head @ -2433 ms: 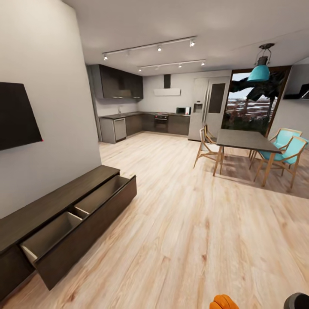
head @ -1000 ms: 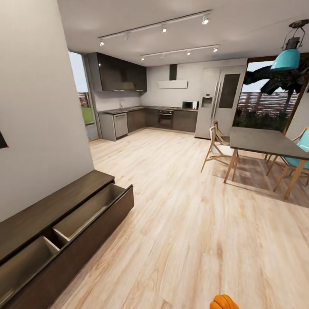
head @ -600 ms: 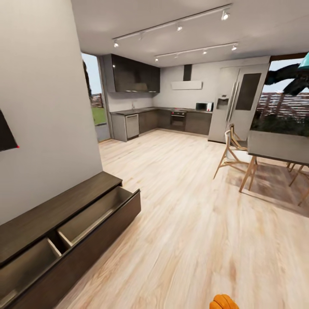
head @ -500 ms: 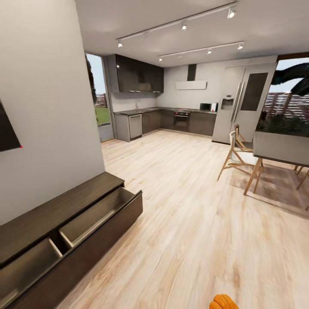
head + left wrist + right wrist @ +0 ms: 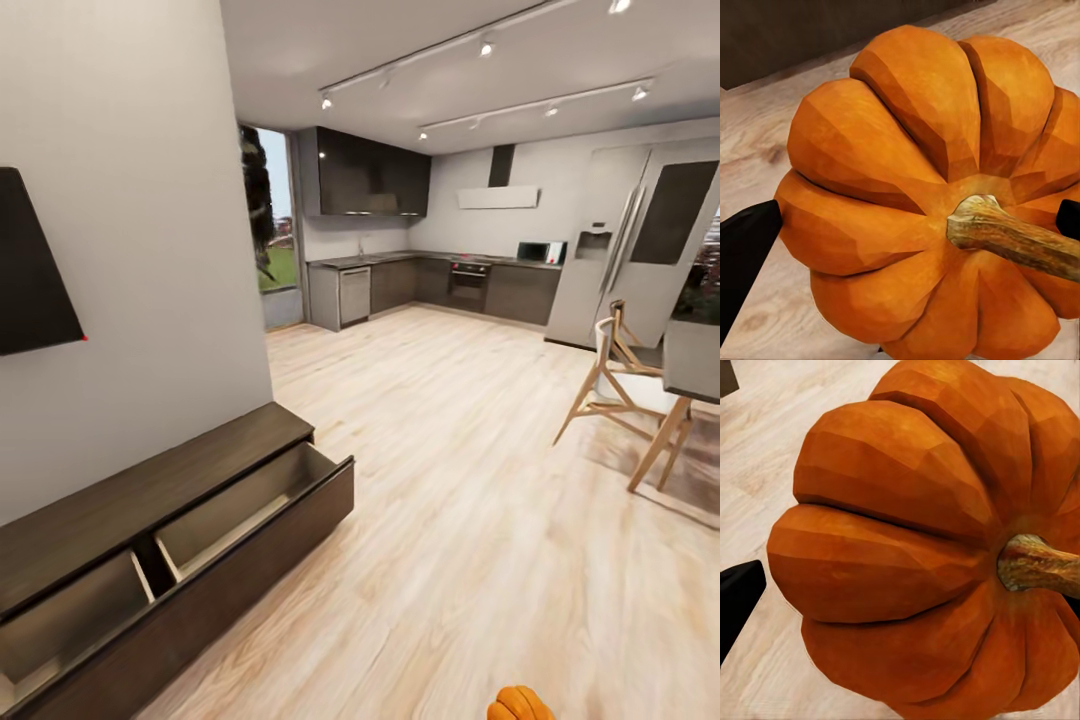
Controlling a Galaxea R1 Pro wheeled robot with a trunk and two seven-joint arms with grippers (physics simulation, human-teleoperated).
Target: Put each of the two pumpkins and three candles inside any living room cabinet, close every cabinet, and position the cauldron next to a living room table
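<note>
Item: two pumpkins in transit, one per arm.

Left end effector [image 5: 916, 217]: clamped on a pumpkin [image 5: 922, 195], dark finger [image 5: 746, 247] pressed to one flank, the other just edging in at the opposite flank; stem pointing sideways across the wrist view, wood floor and a dark cabinet face behind.

Right end effector [image 5: 904, 585]: clamped, by the look of it, on the second pumpkin [image 5: 922, 540], one dark finger [image 5: 739, 600] against its flank; far finger hidden behind the fruit. Stem likewise lying sideways.

Seen from the head: only an orange sliver [image 5: 520, 704] at the lower edge, low and to the right of centre; which of the two pumpkins, cannot tell.

Cabinet [image 5: 150, 490]: long, low, dark, along the wall under the television [image 5: 30, 262], ahead and to the left. Wide drawer [image 5: 240, 495] pulled out, pale inside, nothing visible in it; long axis running with the wall, open mouth facing up.

Bearing for the coming move: drawer forward and well to the left of both loads, so nearer the left arm; probably a closer approach, then a drop from above.

Also noted: kitchen [image 5: 420, 280] at the far end, chair [image 5: 625, 385] and dining counter [image 5: 692, 360] to the right.
</note>
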